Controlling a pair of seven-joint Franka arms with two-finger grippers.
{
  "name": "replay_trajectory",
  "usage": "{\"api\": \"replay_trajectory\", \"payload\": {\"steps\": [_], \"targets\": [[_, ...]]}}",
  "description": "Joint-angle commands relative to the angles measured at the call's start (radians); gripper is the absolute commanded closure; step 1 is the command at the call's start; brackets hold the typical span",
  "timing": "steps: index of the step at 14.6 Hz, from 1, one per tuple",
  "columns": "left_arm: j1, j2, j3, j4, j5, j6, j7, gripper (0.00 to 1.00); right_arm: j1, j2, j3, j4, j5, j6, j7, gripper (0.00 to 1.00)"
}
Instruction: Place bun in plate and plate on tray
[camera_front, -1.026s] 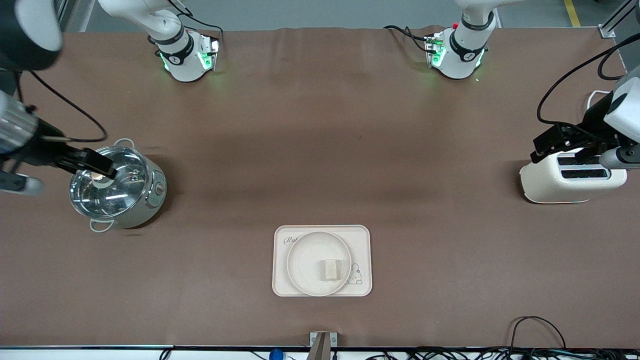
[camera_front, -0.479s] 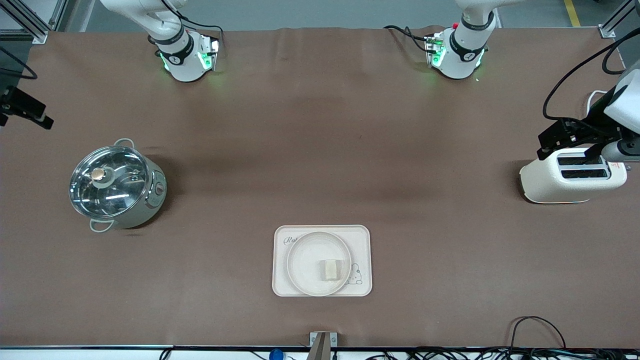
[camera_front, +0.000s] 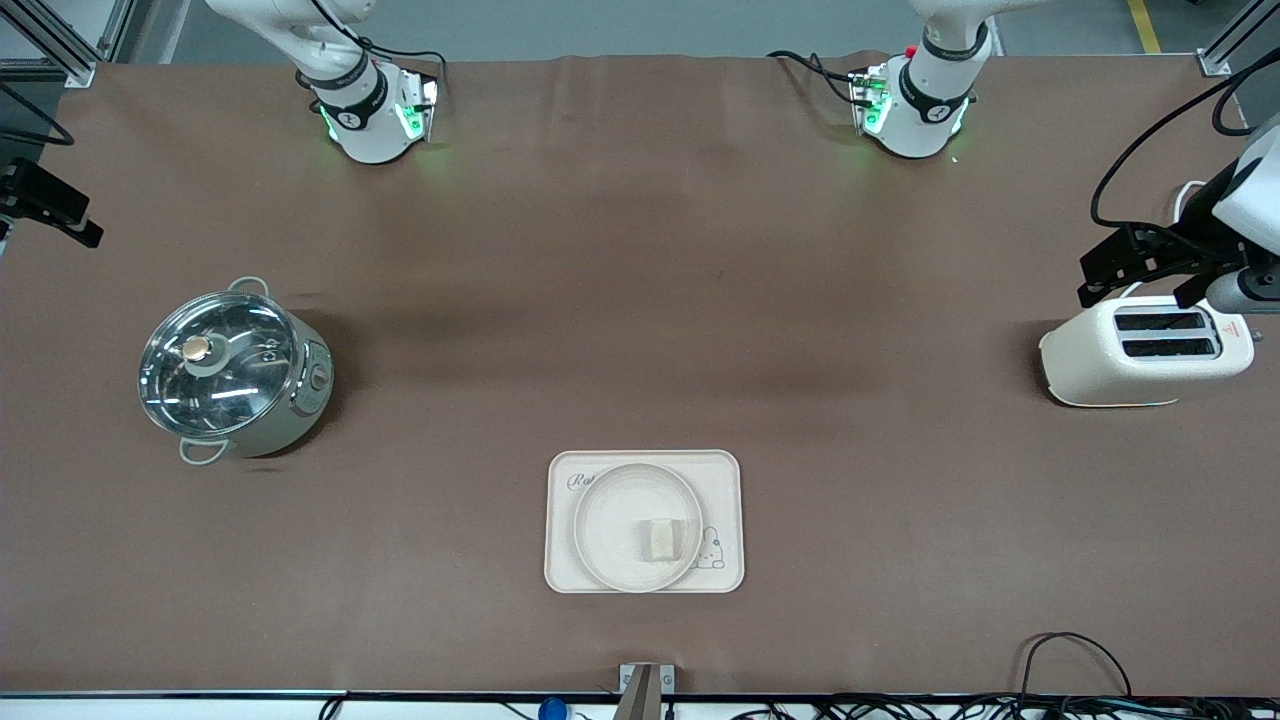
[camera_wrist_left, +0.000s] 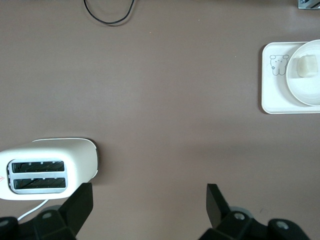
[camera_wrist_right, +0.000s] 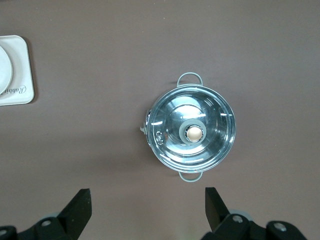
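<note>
The pale cream bun (camera_front: 657, 540) lies in the round off-white plate (camera_front: 608, 508), which sits on the cream "Rabbit" tray (camera_front: 729, 478) near the front edge of the table. The left wrist view also shows the bun (camera_wrist_left: 306, 66), the plate (camera_wrist_left: 304, 92) and the tray (camera_wrist_left: 272, 100). My left gripper (camera_front: 1135, 280) is open and empty, over the table beside the toaster; its open jaws show in the left wrist view (camera_wrist_left: 148, 200). My right gripper (camera_front: 55, 212) is open and empty at the table's edge, at the right arm's end; its open jaws show in the right wrist view (camera_wrist_right: 147, 202).
A steel pot with a glass lid (camera_front: 232, 373) stands toward the right arm's end, also in the right wrist view (camera_wrist_right: 192, 132). A cream toaster (camera_front: 1145, 352) stands toward the left arm's end, also in the left wrist view (camera_wrist_left: 47, 167). Cables lie along the front edge.
My right gripper has moved from over the pot's lid out to the table's edge. My left gripper has barely moved. Bun, plate and tray are unmoved.
</note>
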Motion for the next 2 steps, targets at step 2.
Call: {"api": "replay_trajectory", "payload": {"steps": [2], "targets": [[-0.004, 0.008, -0.003, 0.024, 0.021, -0.022, 0.002, 0.00, -0.026, -0.024, 0.014, -0.016, -0.018, -0.021, -0.018, 0.00]]}}
